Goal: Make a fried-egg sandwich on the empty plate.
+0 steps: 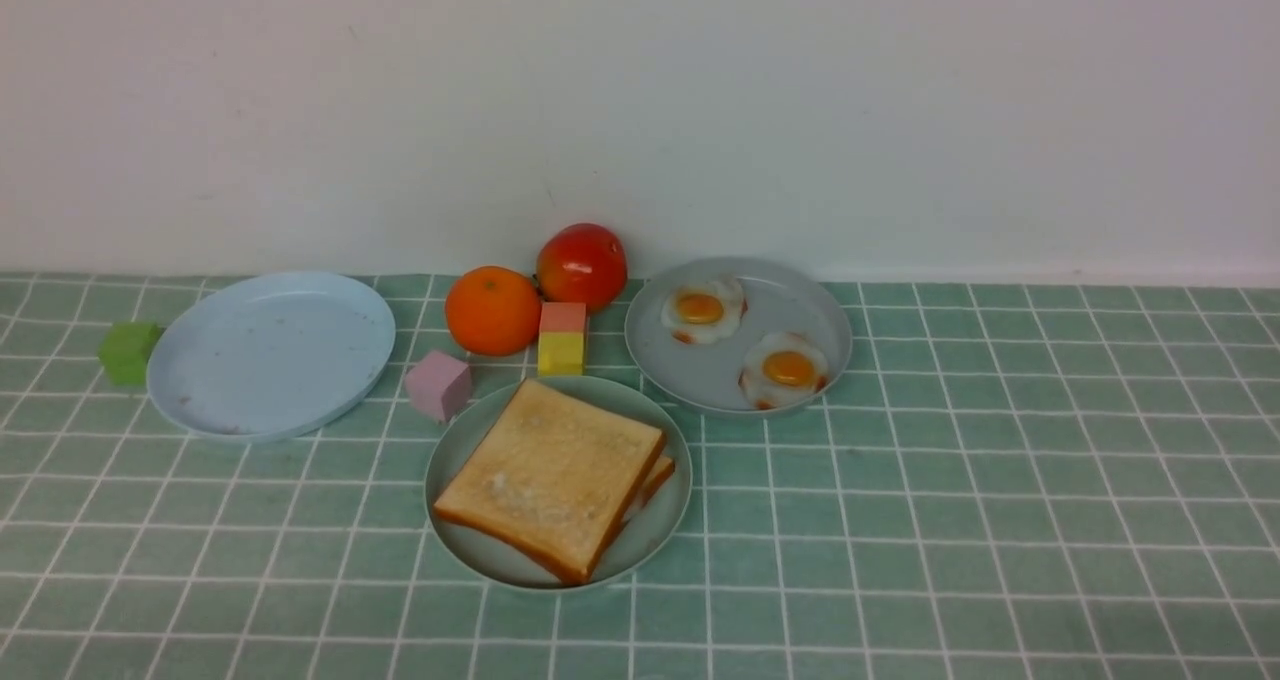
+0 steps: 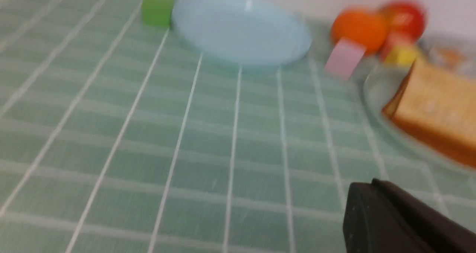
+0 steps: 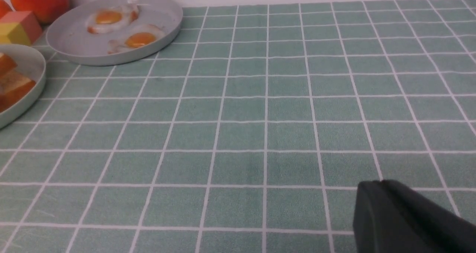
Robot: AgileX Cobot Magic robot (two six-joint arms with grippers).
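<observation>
Nothing stacked yet. Two toast slices [image 1: 548, 475] piled on the mint-green plate [image 1: 655, 540], lower centre of the front view. Fried eggs [image 1: 703, 309] up right on the grey plate [image 1: 730, 380]. Only bare one: the light-blue plate [image 1: 270, 355], centre left. Next up, probably: opening up, grabbing the top slice by an edge, carrying it over there. Left gripper [image 2: 394, 215] and right gripper [image 3: 401, 215] closed tight, holding nothing, well apart from the toast.

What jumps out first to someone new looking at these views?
The toast slices stacked on the mint-green plate at front centre grab the eye first. Behind and to the right, two fried eggs lie on a grey plate; at the left is a bare light-blue plate. Against the wall, between the rear plates, stand an orange and a red tomato.
</observation>
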